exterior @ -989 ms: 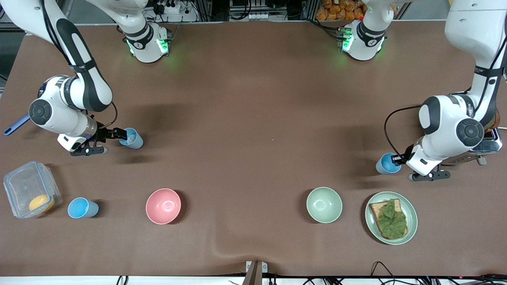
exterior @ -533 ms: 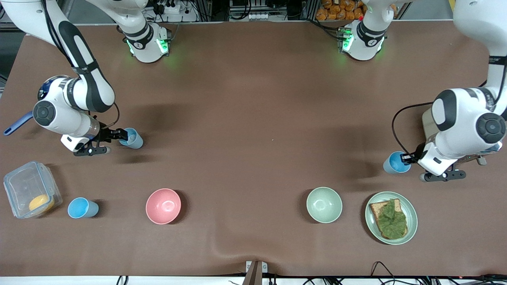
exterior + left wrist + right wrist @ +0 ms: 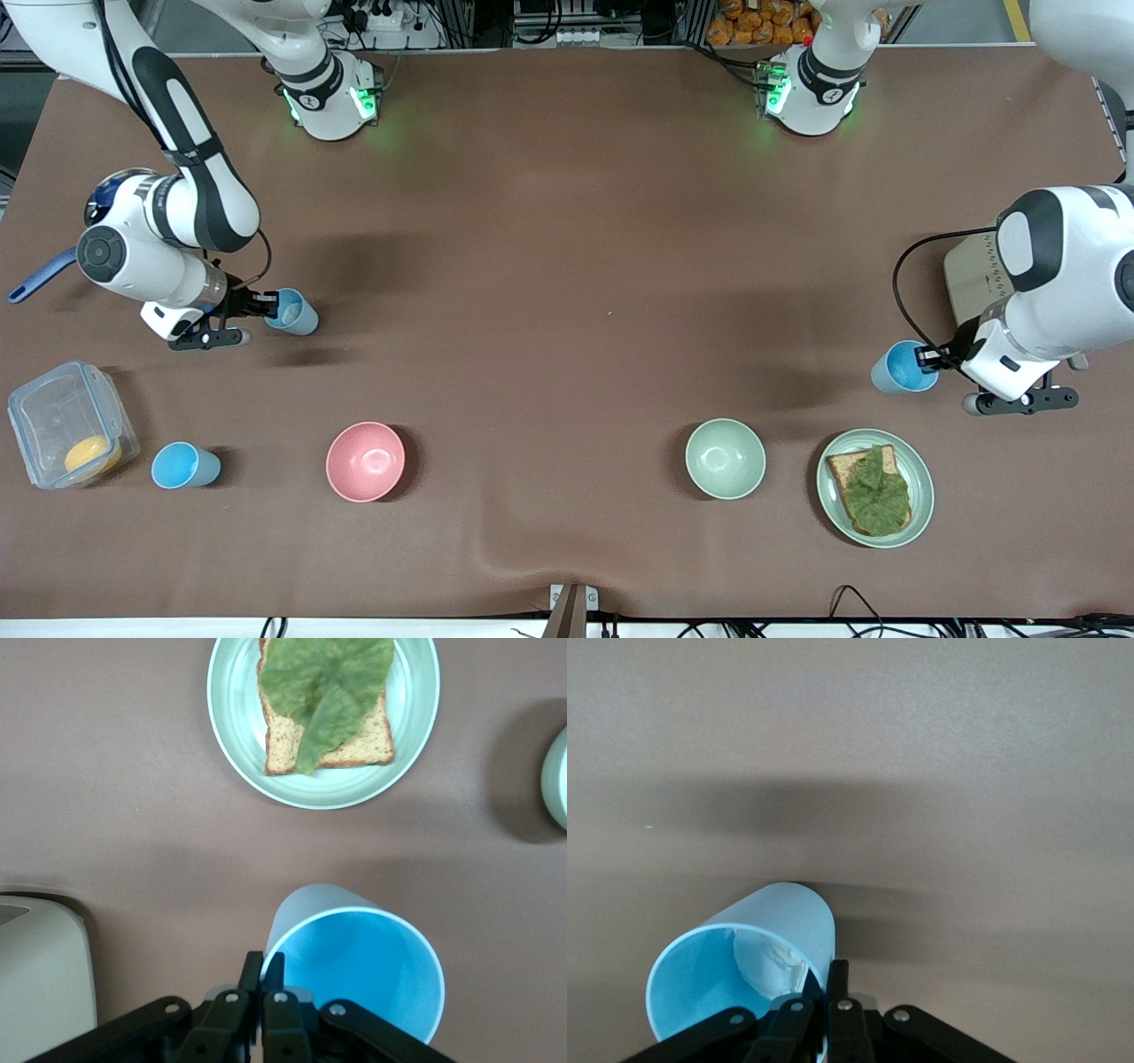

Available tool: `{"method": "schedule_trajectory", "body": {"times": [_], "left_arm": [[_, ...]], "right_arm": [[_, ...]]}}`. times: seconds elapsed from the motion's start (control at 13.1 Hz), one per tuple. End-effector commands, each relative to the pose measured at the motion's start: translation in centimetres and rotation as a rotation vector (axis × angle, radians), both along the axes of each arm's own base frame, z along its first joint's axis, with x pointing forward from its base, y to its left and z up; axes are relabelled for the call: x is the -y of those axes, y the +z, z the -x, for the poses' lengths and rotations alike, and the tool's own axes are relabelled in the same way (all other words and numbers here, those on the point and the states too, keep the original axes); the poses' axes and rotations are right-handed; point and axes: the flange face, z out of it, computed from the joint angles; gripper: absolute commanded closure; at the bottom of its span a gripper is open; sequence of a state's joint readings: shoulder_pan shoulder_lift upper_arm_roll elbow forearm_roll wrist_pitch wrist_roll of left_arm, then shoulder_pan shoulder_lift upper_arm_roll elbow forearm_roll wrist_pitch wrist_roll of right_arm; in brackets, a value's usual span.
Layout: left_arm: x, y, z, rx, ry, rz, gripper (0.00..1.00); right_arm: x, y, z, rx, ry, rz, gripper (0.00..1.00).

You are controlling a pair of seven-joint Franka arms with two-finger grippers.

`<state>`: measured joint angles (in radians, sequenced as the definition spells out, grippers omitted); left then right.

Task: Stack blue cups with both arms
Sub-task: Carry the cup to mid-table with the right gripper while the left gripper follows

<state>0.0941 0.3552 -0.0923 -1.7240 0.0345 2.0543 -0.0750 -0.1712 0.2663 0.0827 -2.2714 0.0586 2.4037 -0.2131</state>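
Observation:
My left gripper (image 3: 928, 358) is shut on the rim of a bright sky-blue cup (image 3: 900, 367), held above the table next to the sandwich plate; the left wrist view shows the cup (image 3: 354, 966) with its rim pinched at my left gripper (image 3: 263, 966). My right gripper (image 3: 262, 307) is shut on the rim of a paler blue cup (image 3: 292, 312) with something whitish inside, at the right arm's end of the table; the right wrist view shows this cup (image 3: 735, 983) pinched at my right gripper (image 3: 824, 979). A third blue cup (image 3: 182, 466) stands beside the clear box.
A pink bowl (image 3: 365, 461) and a pale green bowl (image 3: 725, 458) stand near the front camera. A green plate (image 3: 917, 518) holds bread with lettuce. A clear box (image 3: 49, 416) holds something orange. A toaster (image 3: 973, 275) sits by the left arm.
My left gripper has carried the sky-blue cup toward the left arm's end of the table. My right gripper and its cup have shifted only slightly.

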Motion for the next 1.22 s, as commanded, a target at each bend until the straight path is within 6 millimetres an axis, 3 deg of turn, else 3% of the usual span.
{"method": "schedule_trajectory", "body": {"times": [0.0,0.3,0.46,0.61,0.76,0.91,0.99,1.14], "left_arm": [[1.2,1.7,-0.3,0.002,-0.017,0.026,1.00],[3.3,4.8,-1.0,0.015,-0.044,0.038,1.00],[4.2,6.1,-1.4,0.025,-0.055,0.038,1.00],[5.9,6.4,-1.8,0.035,-0.063,0.033,1.00],[6.0,5.7,-2.0,0.025,-0.047,0.032,1.00],[7.0,5.6,-1.9,0.024,-0.046,0.030,1.00],[8.7,4.7,-1.9,0.011,-0.048,0.030,1.00],[9.5,3.6,-2.0,-0.005,-0.025,0.028,1.00]], "right_arm": [[-1.5,1.6,-1.0,0.009,-0.001,-0.021,1.00],[-4.0,4.5,-3.0,0.002,0.030,-0.029,1.00],[-6.4,5.6,-3.8,0.019,0.042,-0.035,1.00],[-11.1,6.9,-4.3,0.012,0.006,-0.043,1.00],[-15.7,7.8,-4.2,0.014,-0.047,-0.031,1.00],[-20.9,8.4,-3.1,0.014,-0.095,-0.018,1.00],[-23.7,8.6,-2.4,0.013,-0.125,-0.011,1.00],[-28.9,9.4,-1.3,0.017,-0.197,-0.003,1.00]]}}
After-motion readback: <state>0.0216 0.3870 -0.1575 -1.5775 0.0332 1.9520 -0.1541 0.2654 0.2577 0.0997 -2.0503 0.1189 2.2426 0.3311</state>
